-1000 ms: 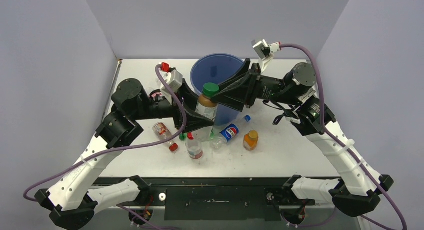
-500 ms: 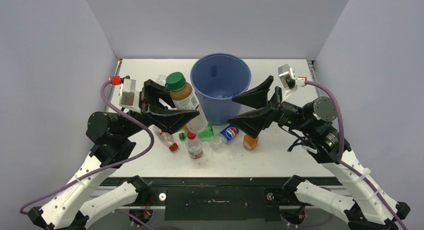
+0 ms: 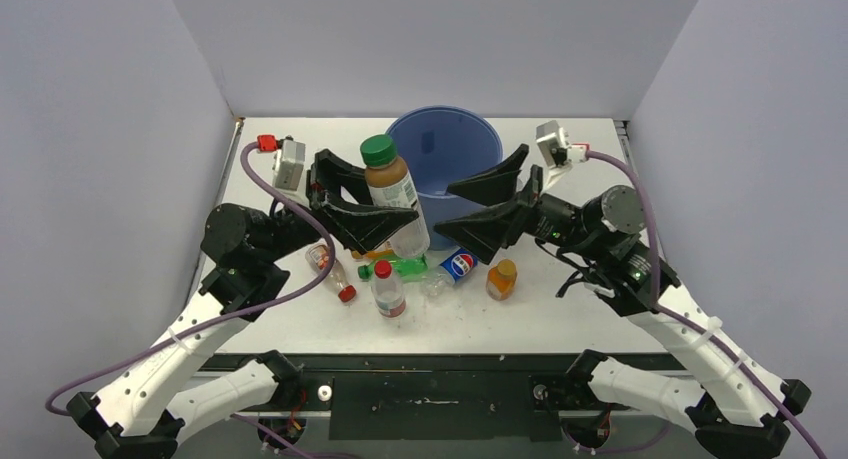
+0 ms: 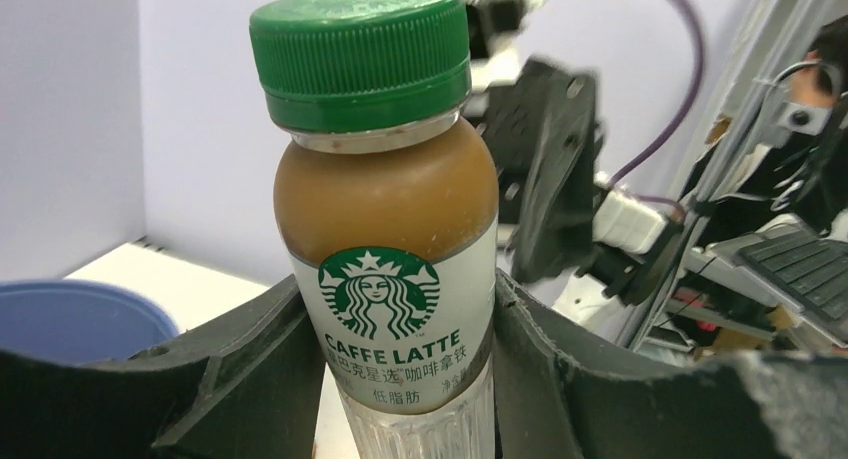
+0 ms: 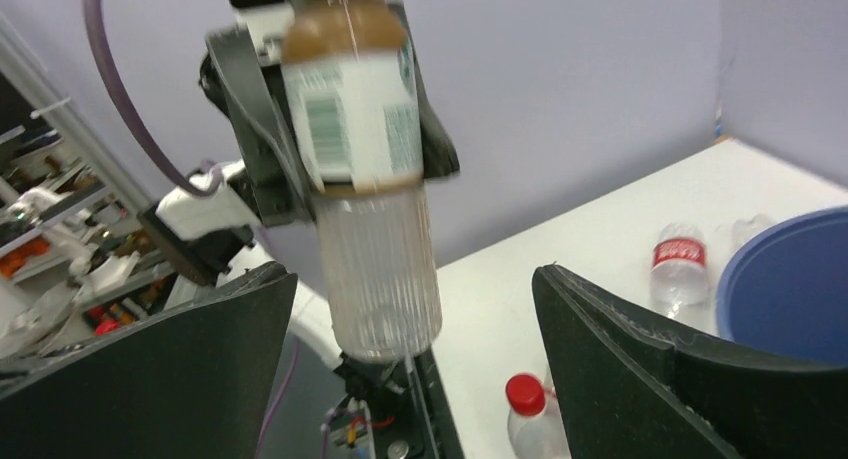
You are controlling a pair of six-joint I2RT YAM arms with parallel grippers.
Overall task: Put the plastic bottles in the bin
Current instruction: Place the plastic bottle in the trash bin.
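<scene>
The left gripper [image 3: 393, 201] squeezes the latte bottle [image 4: 385, 209] high beside the blue bin [image 3: 440, 149] to drop it in, while the right gripper [image 3: 445, 207] has its fingers wide apart and empty.

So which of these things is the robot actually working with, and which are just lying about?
Part of the job:
Starbucks latte bottle, held in the left jaws; blue bin; Pepsi bottle; orange juice bottle; red-capped bottles; green bottle.

Just there:
the arms' purple cables.
</scene>
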